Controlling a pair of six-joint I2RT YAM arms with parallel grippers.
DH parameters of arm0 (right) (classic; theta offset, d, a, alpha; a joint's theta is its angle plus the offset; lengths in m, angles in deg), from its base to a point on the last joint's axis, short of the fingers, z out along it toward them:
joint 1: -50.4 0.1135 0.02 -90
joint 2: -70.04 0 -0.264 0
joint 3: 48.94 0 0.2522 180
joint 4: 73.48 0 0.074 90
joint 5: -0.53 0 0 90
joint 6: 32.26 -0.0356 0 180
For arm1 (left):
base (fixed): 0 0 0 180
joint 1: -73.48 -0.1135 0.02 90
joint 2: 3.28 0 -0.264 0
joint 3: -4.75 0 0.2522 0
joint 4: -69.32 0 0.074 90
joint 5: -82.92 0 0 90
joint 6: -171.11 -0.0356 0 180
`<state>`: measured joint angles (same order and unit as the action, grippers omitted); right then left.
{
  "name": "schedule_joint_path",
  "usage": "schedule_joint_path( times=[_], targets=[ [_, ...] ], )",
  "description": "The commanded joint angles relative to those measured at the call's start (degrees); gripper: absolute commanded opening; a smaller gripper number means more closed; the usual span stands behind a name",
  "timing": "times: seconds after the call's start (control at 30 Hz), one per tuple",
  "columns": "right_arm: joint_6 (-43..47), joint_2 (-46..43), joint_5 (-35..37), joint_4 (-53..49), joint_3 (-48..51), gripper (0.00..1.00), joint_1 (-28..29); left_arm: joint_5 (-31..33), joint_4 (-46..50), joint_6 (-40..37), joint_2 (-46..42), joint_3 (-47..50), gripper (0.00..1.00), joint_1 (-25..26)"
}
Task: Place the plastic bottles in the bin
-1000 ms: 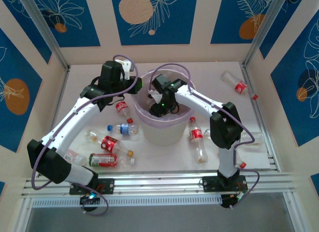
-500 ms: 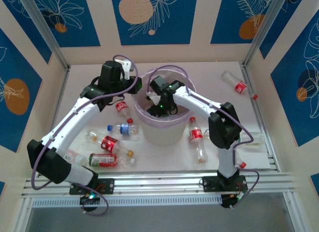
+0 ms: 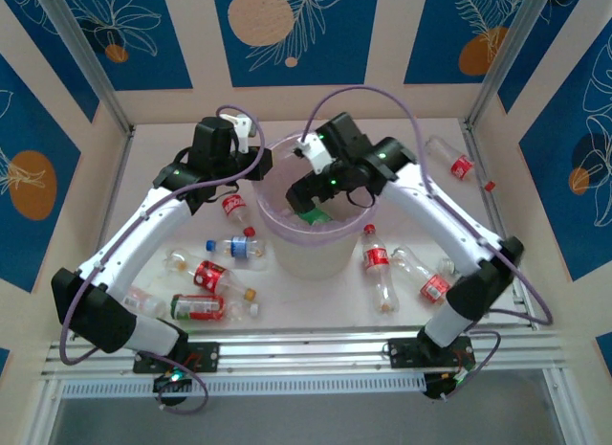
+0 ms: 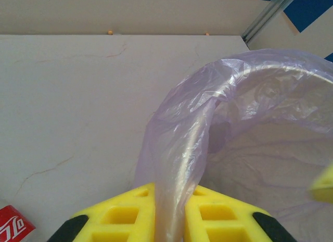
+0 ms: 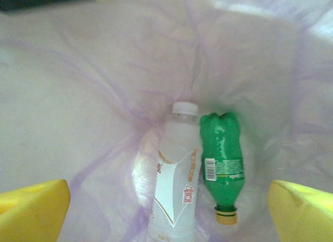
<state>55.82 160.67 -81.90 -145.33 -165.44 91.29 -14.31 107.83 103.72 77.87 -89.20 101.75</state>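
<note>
Right pincer (image 3: 308, 198): opened within the last second. Pads (image 5: 31, 208) are now seen wide apart at the edges of the wrist view, with nothing between them. The arm has also been raised and stretched out: the pincer was deep in the bin (image 3: 311, 258) a second ago and is now held above its mouth. This is read as a drop just completed.

Inside the bin, two bottles are seen lying side by side on the bag bottom, touching: a clear white-capped bottle (image 5: 174, 174) and a green bottle (image 5: 222, 164). Which one was just released cannot be told.

Left pincer (image 4: 169, 221): unchanged, clamped on a fold of the purple bag liner (image 4: 177, 148) at the bin's left rim.

Left on the tabletop (image 3: 172, 177):
- Several bottles are clustered left of the bin, including the blue-labelled bottle (image 3: 236, 245) and a red-labelled bottle (image 3: 234, 211) just beside the bin wall.
- Three lie to the right: a red-capped bottle (image 3: 376, 258), a clear bottle partly hidden by the right arm, and a red-labelled clear bottle (image 3: 421, 275), the last uncovered now that the right elbow has swung outward.
- One far bottle (image 3: 457, 165) lies well apart near the back right corner.

Task is judged well short of half done. The right pincer is freed for the next pick, and the bottles right of the bin are the nearest candidates.
</note>
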Motion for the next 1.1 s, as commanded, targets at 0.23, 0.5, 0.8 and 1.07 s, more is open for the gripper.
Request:
schedule_joint_path(
  times=[0.23,0.5,0.8,1.07],
  targets=[
    [0.9,-10.1,6.9,-2.5,-2.8,0.97,-4.9,1.1,0.5,0.0,-1.6,1.2,0.18,0.4],
    [1.2,-15.7,3.8,-0.6,-2.0,0.97,-20.2,1.4,0.2,0.1,-1.6,1.3,0.18,0.4],
    [2.2,-8.3,3.7,8.1,6.4,0.99,-44.0,0.5,-0.5,0.5,-1.2,1.7,0.19,0.4],
    [0.4,9.9,9.2,18.7,5.4,0.99,-51.6,-0.7,-1.7,1.1,-0.3,1.8,0.19,0.4]
  ],
)
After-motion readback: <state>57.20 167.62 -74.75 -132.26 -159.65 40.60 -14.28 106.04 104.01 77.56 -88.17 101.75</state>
